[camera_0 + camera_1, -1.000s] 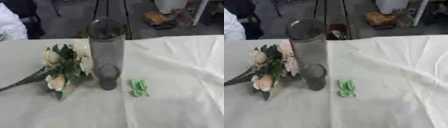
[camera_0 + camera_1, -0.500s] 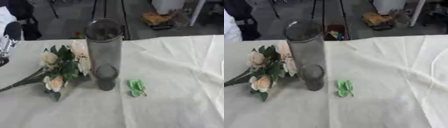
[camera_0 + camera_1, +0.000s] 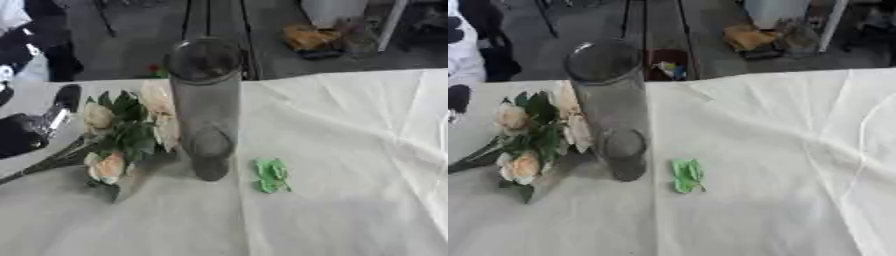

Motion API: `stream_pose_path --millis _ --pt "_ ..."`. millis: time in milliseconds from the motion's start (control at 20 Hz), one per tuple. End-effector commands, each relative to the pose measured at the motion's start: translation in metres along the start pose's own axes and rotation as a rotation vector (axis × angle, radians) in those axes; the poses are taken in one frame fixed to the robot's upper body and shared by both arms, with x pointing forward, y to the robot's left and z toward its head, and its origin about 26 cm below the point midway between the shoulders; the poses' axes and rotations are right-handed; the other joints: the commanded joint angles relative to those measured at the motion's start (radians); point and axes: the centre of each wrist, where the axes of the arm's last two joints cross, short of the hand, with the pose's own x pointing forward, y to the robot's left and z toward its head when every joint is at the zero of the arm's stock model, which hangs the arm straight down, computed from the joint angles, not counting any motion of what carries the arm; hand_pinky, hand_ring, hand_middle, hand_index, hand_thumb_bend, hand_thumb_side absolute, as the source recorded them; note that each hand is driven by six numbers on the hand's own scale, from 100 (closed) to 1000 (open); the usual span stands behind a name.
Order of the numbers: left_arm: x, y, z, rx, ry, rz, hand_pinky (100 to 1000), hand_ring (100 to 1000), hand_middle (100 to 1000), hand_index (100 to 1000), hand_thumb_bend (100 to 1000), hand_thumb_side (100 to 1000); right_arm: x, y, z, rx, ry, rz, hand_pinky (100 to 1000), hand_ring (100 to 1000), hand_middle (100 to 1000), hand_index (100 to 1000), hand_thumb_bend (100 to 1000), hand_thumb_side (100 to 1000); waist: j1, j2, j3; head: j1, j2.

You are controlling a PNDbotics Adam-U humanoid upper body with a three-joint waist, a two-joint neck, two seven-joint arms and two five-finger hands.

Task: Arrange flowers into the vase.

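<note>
Tall clear glass vase (image 3: pixel 206 100) stands upright near the middle of the table (image 3: pixel 350 210), which is covered by a pale wrinkled cloth (image 3: pixel 798 150). Vase looks empty; its round base shows through the glass low down.

Bunch of flowers (image 3: pixel 127 132) lies on its side on the cloth just left of the vase, blooms close against the glass, maybe touching. Cream and peach blooms, dark green leaves. Stems (image 3: pixel 44 162) run off toward the lower left edge. No flower is in the vase.

Small bright green thing (image 3: pixel 271 175) lies flat on the cloth just right of the vase base, apart from it. Looks like a leaf or scrap of folded green material, can't tell which.

Left hand (image 3: pixel 35 127) comes in at the left edge of the left eye view, black with silver parts, hovering above the stems and beside the blooms. One dark finger (image 3: pixel 66 97) points up and away; the hand is open, and it does not touch the stems. In the right eye view only a dark sliver of it shows at the left edge.

Right hand shows in neither view.

Beyond the far table edge: dark floor, an orange-yellow object (image 3: pixel 306 37), chair or stand legs.
</note>
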Motion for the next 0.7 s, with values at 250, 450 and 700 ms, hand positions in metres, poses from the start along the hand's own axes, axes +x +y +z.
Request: stream_pose_path --millis 250,450,700 --pt "-0.008 0.029 0.005 -0.186 0.058 -0.098 956 1000 1000 1000 471 918 0.005 -0.001 -0.007 0.026 -0.022 -0.004 194 331 275 515 100 930 0.001 -0.026 0.000 0.006 -0.009" --pt "-0.011 0.033 0.008 -0.226 0.100 -0.114 961 1000 1000 1000 527 928 0.005 -0.001 -0.007 0.032 -0.019 -0.002 194 331 274 514 100 929 0.000 -0.025 0.002 0.012 -0.014" --pt "-0.013 0.035 0.010 -0.275 0.163 -0.129 990 1000 1000 1000 511 870 0.005 -0.001 -0.006 0.034 -0.017 -0.001 194 331 273 514 100 928 0.000 -0.025 0.003 0.015 -0.017"
